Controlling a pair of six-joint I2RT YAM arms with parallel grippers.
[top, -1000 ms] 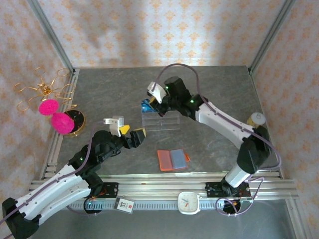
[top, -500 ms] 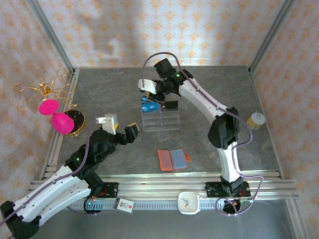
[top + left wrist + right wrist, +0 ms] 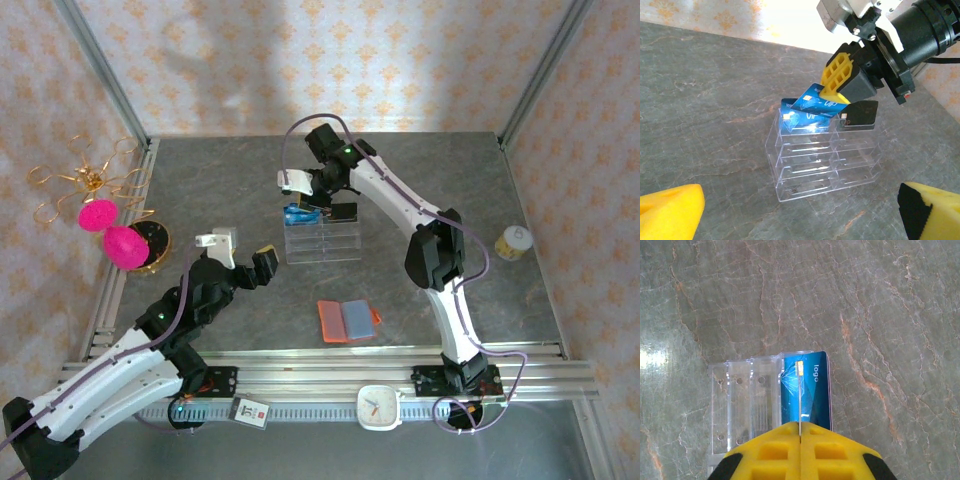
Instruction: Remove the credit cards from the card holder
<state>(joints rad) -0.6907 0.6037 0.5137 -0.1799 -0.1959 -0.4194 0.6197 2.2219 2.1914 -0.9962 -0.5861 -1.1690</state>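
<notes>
My right gripper [image 3: 318, 200] [image 3: 800, 432] is shut on a thin blue card [image 3: 812, 100], seen edge-on in the right wrist view [image 3: 799, 395]. It holds the card tilted over the back left slot of a clear tray [image 3: 322, 245] [image 3: 825, 165] [image 3: 742, 400]. Another blue card [image 3: 790, 121] [image 3: 812, 390] stands in that slot. A black card [image 3: 344, 211] [image 3: 858, 115] stands in the back right slot. The orange card holder [image 3: 347, 320] lies open and flat in front of the tray. My left gripper [image 3: 250, 260] [image 3: 800, 220] is open, empty, facing the tray from the left.
A gold wire stand with pink pompoms [image 3: 108, 232] is at the left edge. A small yellow jar [image 3: 513, 242] sits at the right edge. A white clock [image 3: 380, 407] rests on the front rail. Walls close in the table on three sides.
The right arm has swung its elbow up and back, keeping the gripper with the blue card over the tray's back left. The left gripper drew slightly back toward the left.
</notes>
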